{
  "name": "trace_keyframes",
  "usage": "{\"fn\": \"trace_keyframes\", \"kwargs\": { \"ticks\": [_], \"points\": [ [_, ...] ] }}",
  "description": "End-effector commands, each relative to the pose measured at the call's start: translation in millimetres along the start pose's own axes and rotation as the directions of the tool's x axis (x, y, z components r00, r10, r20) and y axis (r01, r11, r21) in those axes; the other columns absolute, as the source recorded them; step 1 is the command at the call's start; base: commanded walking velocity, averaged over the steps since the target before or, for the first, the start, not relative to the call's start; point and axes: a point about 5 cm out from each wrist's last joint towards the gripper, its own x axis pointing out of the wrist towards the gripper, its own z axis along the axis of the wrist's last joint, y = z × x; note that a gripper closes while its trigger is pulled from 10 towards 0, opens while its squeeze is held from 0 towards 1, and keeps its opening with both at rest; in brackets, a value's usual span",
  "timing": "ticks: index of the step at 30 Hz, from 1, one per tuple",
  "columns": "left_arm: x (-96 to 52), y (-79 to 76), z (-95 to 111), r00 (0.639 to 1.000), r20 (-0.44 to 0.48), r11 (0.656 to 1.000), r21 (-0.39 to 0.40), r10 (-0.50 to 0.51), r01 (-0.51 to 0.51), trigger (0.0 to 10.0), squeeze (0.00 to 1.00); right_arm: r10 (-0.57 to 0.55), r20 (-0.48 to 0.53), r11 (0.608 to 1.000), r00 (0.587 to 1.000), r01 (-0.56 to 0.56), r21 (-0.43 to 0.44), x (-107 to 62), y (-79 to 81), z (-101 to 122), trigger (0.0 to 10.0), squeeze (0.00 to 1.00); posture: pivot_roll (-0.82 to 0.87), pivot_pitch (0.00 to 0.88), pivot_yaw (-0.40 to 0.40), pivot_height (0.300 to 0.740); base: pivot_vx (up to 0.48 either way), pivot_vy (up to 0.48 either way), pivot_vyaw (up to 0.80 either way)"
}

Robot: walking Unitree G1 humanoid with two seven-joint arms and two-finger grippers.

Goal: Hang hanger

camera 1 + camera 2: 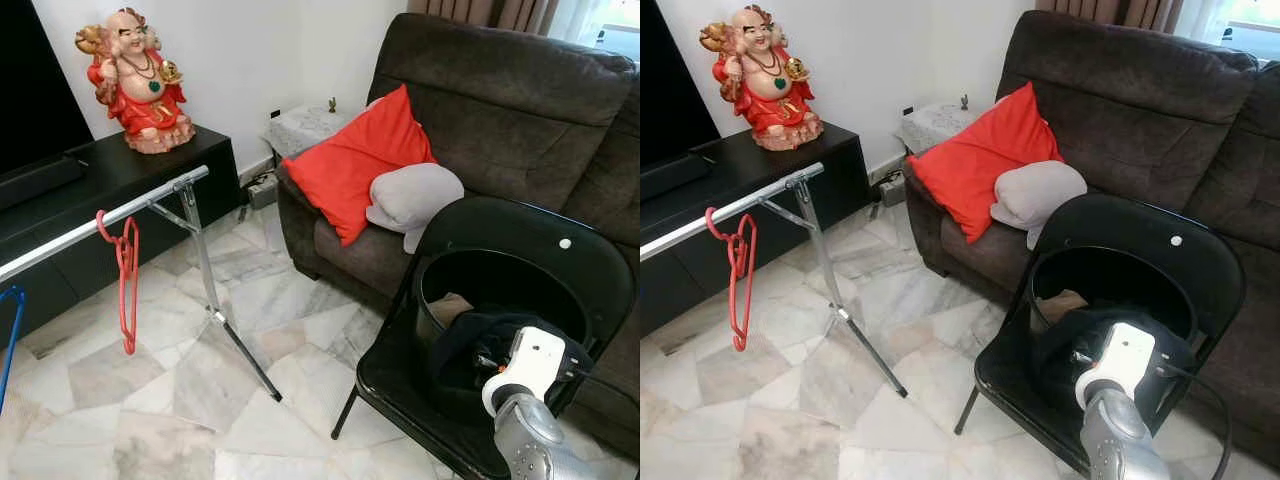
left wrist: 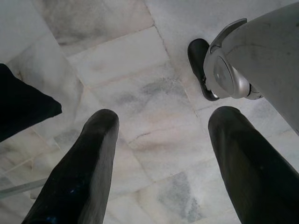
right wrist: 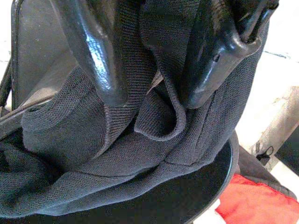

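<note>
A red hanger [image 1: 126, 270] hangs by its hook on the silver rail [image 1: 100, 218] of a clothes rack at the left. At the right a black tub [image 1: 500, 270] stands on a black folding chair [image 1: 395, 385], and a dark grey knit garment [image 3: 93, 140] lies over the tub's near rim. My right gripper [image 3: 153, 95] reaches down to the tub and is open over that garment. Its white wrist [image 1: 532, 362] hides the fingers in the eye views. My left gripper [image 2: 163, 135] hangs open over the marble floor, holding nothing.
The rack's slanted leg [image 1: 235, 345] crosses the floor between rail and chair. A brown sofa [image 1: 520, 110] with a red cushion [image 1: 355, 160] and a grey cushion [image 1: 415, 195] stands behind the chair. A black low cabinet [image 1: 120, 180] carries a figurine [image 1: 140, 80]. A blue hanger [image 1: 10, 330] shows at the left edge.
</note>
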Motion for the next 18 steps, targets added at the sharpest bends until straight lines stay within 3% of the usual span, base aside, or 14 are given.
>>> {"fn": "trace_keyframes", "kwargs": {
  "ticks": [1,2,4,8,18],
  "points": [
    [-1.3,4.0,-4.2,1.0,-0.016,1.0,0.016,0.014,-0.013,10.0,0.0,-0.006,0.004,1.0,1.0,0.006,0.015,1.1,0.5,0.4,9.1,0.0,0.01,0.021,0.031,0.74,0.0,0.0,0.0],
    [-1.3,4.1,-4.4,1.0,-0.016,1.0,0.017,0.014,-0.013,10.0,0.0,-0.009,0.003,1.0,1.0,0.009,0.016,0.9,0.3,-0.7,8.4,0.0,0.02,0.022,0.032,0.74,0.0,0.0,0.0],
    [-1.3,4.2,-4.5,1.0,-0.017,1.0,0.017,0.013,-0.013,10.0,0.0,-0.011,0.002,1.0,1.0,0.011,0.016,1.0,0.0,-1.5,8.2,0.0,0.02,0.022,0.032,0.74,0.0,0.0,0.0],
    [-1.3,4.1,-4.5,1.0,-0.016,1.0,0.017,0.013,-0.013,10.0,0.0,-0.004,-0.001,1.0,1.0,0.004,0.014,2.7,1.4,-1.7,9.2,0.0,0.02,0.022,0.032,0.74,0.0,0.0,0.0],
    [-1.3,4.1,-4.6,1.0,-0.018,1.0,0.017,0.013,-0.013,10.0,0.0,0.058,0.003,0.998,0.998,-0.058,-0.003,9.5,10.7,3.7,10.0,0.0,0.02,0.021,0.034,0.74,0.0,0.0,0.0]
  ]
}}
